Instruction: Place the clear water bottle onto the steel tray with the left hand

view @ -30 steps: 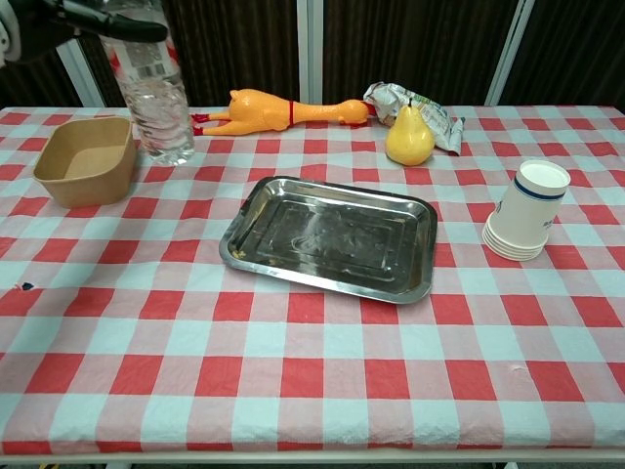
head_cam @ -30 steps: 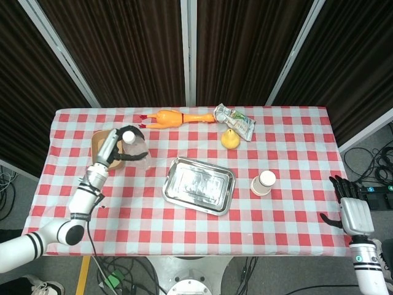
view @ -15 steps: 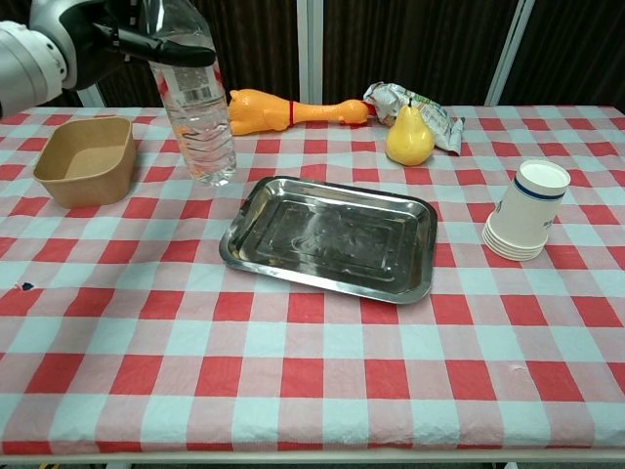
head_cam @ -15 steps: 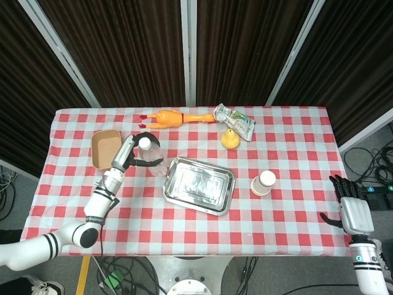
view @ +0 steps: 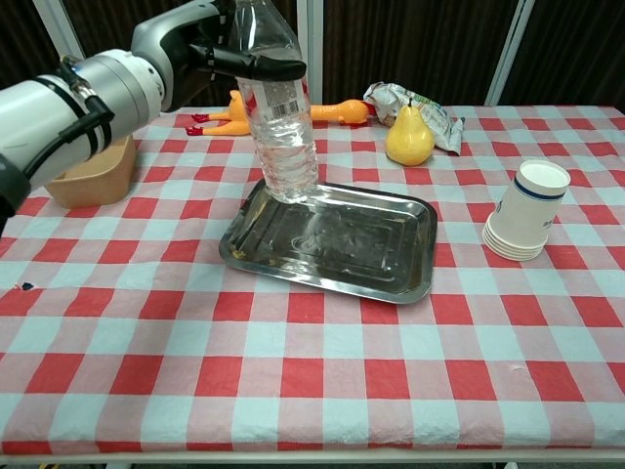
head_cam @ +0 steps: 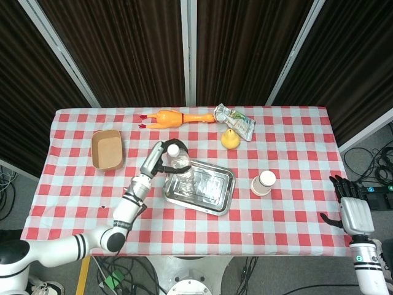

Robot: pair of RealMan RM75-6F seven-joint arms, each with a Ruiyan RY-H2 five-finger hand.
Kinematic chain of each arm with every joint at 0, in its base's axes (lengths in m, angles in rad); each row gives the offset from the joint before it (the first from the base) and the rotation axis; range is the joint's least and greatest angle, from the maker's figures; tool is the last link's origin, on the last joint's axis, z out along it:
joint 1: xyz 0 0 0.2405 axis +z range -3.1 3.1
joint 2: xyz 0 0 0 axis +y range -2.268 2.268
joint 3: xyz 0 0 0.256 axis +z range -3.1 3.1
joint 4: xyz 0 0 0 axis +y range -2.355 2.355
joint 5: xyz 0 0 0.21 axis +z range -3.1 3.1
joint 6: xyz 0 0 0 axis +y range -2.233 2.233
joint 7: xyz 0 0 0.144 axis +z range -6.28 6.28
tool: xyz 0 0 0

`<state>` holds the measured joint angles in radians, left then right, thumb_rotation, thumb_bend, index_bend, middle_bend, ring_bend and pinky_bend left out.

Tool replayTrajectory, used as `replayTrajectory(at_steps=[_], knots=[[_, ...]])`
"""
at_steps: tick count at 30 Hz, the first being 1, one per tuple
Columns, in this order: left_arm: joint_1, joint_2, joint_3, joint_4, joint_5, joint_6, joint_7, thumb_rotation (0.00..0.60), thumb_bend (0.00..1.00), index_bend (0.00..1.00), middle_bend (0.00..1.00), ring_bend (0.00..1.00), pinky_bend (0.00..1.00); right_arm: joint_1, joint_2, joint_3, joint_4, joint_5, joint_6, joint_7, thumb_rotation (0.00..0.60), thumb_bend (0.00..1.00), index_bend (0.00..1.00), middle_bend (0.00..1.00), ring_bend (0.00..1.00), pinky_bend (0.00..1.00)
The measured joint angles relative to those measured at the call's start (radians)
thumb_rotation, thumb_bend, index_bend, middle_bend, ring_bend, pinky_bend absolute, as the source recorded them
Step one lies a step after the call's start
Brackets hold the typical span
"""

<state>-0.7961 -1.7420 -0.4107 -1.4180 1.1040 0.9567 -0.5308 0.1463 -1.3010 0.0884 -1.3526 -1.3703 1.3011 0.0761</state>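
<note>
My left hand [head_cam: 161, 161] [view: 229, 51] grips the clear water bottle [head_cam: 181, 165] [view: 278, 112] around its upper body and holds it upright. The bottle's base hangs over the back-left part of the steel tray [head_cam: 212, 192] [view: 381, 249]; I cannot tell whether it touches the tray. The tray lies in the middle of the checked table with nothing else in it. My right hand [head_cam: 349, 206] hangs beyond the table's right edge, fingers spread, holding nothing.
A brown paper bowl [head_cam: 106, 149] [view: 83, 181] sits at the left. At the back lie a rubber chicken [head_cam: 177, 117] [view: 327, 110], a crumpled snack bag [head_cam: 236, 120] [view: 415, 101] and a yellow pear [head_cam: 230, 139] [view: 409, 137]. Stacked paper cups [head_cam: 264, 182] [view: 527, 210] stand right of the tray.
My left hand has carried the bottle rightward, from beside the brown bowl to above the tray's left part. The right hand has not moved.
</note>
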Motion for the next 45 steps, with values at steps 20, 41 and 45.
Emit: replayTrajectory(at_steps=[20,41,45], knots=[[0.034,-0.105,0.069,0.109,0.100,0.053,-0.041,0.600,0.24,0.55,0.63,0.55,0.53,0.003,0.003,0.000,0.000,0.004,-0.013,0.013,0.600,0.10,0.03,0.03,0.00,0.00],[0.063,-0.106,0.110,0.134,0.189,0.047,-0.133,0.600,0.01,0.20,0.28,0.22,0.26,0.008,0.007,-0.001,-0.006,0.010,-0.027,0.019,0.600,0.10,0.03,0.03,0.00,0.00],[0.059,-0.101,0.090,0.122,0.194,0.056,-0.144,0.600,0.00,0.17,0.25,0.20,0.24,0.008,0.007,0.000,-0.007,0.011,-0.029,0.019,0.600,0.10,0.03,0.03,0.00,0.00]])
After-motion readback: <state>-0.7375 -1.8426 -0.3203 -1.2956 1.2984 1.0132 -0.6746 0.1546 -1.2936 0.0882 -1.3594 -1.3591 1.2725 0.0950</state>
